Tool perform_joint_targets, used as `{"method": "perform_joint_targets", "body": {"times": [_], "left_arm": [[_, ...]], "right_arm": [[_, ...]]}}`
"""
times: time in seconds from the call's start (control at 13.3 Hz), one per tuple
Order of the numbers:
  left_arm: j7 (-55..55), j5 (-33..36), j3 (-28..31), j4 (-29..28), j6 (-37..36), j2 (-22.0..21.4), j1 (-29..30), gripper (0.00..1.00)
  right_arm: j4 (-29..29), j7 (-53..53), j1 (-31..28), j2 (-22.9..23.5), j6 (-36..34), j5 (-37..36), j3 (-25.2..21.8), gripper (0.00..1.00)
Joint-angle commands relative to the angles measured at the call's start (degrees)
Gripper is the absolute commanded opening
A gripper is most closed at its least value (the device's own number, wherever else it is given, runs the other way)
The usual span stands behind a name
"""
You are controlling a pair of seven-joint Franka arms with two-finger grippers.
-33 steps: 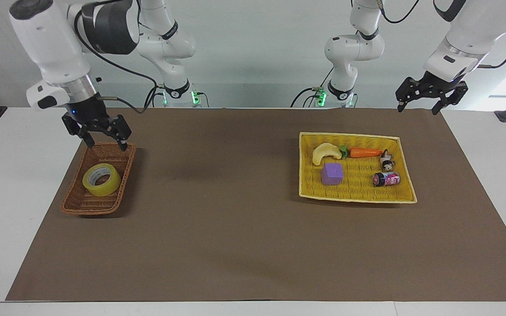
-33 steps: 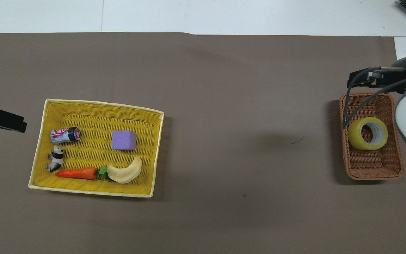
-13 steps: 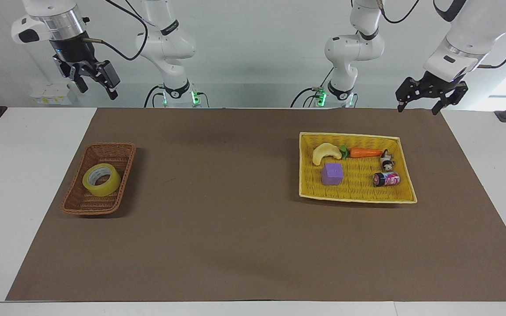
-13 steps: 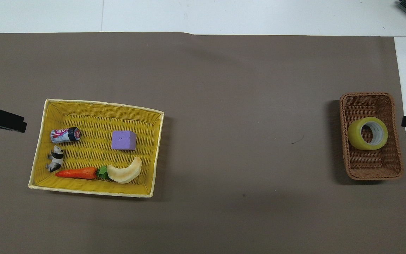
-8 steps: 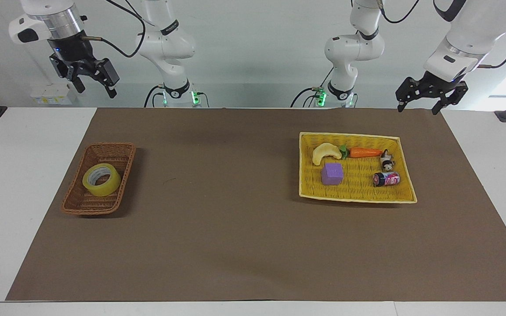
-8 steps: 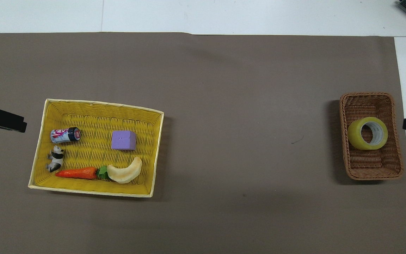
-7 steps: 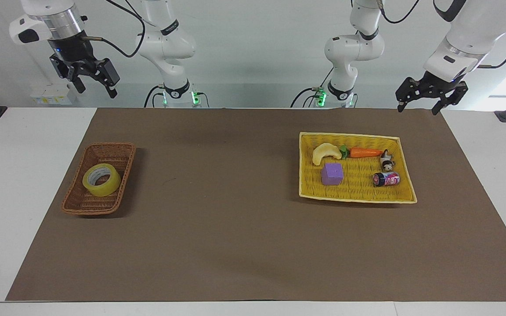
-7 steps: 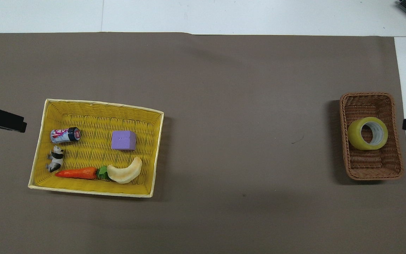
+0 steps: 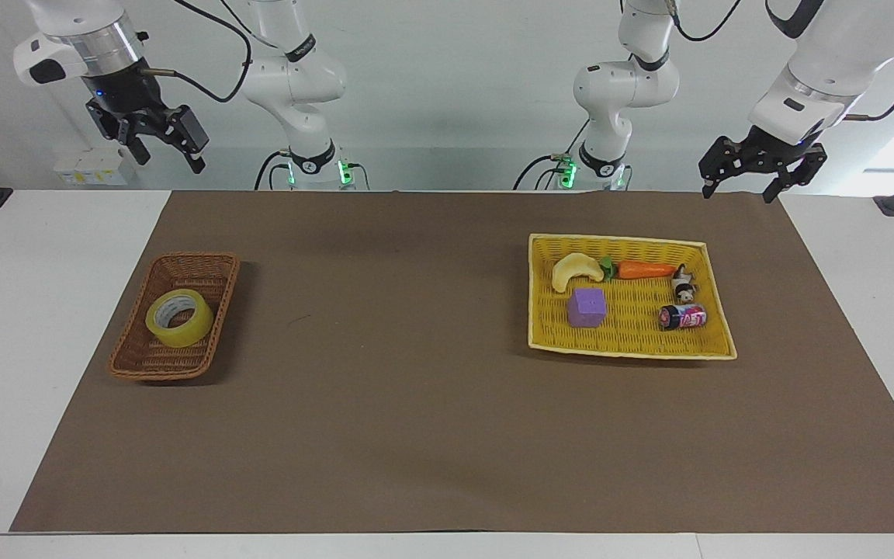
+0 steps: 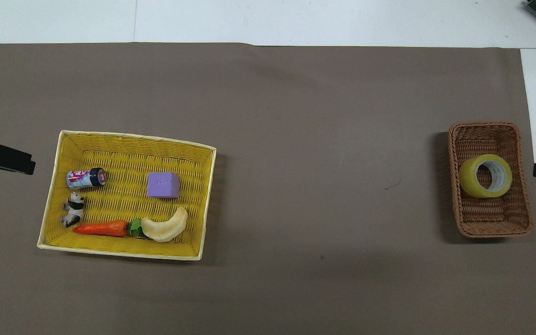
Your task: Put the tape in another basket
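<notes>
Two baskets face you on the brown mat (image 9: 431,404) in the facing view. You have the tape (image 9: 178,317) lying flat in the brown wicker basket (image 9: 140,361) at the right arm's end of the desk (image 9: 28,310). Your right gripper (image 9: 161,147) hangs high over that end, fingers apart and holding nothing. Your left gripper (image 9: 753,178) waits over the mat's edge nearest the robots, fingers likewise spread and empty. The yellow basket (image 9: 625,353) holds a banana toy (image 9: 576,270), carrot (image 9: 645,269), purple cube (image 9: 587,307), panda figure (image 9: 682,284) and small can (image 9: 682,317).

From overhead you see the tape (image 10: 485,176) in the middle of the brown wicker basket (image 10: 491,228), well apart from the yellow basket (image 10: 123,251). Only dark tips of each gripper show at the picture's sides.
</notes>
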Motion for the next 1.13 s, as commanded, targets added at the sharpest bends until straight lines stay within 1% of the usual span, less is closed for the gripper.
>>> {"method": "perform_joint_targets", "body": {"times": [0.0,0.23,0.38,0.83,0.98,1.06], "left_arm": [[0.5,0.9,-0.4,0.5,-0.8,-0.4,0.5,1.0],[0.5,0.9,-0.4,0.5,-0.8,-0.4,0.5,1.0],[0.5,0.9,-0.4,0.5,-0.8,-0.3,0.5,1.0],[0.5,0.9,-0.4,0.5,-0.8,-0.4,0.5,1.0],[0.5,0.9,-0.4,0.5,-0.8,-0.3,0.5,1.0],[0.5,0.9,-0.4,0.4,-0.8,-0.4,0.5,1.0]], "right_arm": [[-0.9,-2.1,-3.9,-0.5,-0.4,-0.2,3.3,1.0],[-1.2,-2.9,-5.6,-0.7,-0.5,-0.3,5.9,1.0],[-1.3,-7.1,-5.8,-0.8,-0.9,-0.4,6.1,1.0],[-0.4,-7.1,-5.2,-0.2,0.1,-1.0,6.2,1.0],[2.2,-7.1,-5.1,1.1,-0.4,-1.2,6.2,1.0],[2.0,-6.7,-5.1,1.1,-0.4,-1.3,6.2,1.0]]}}
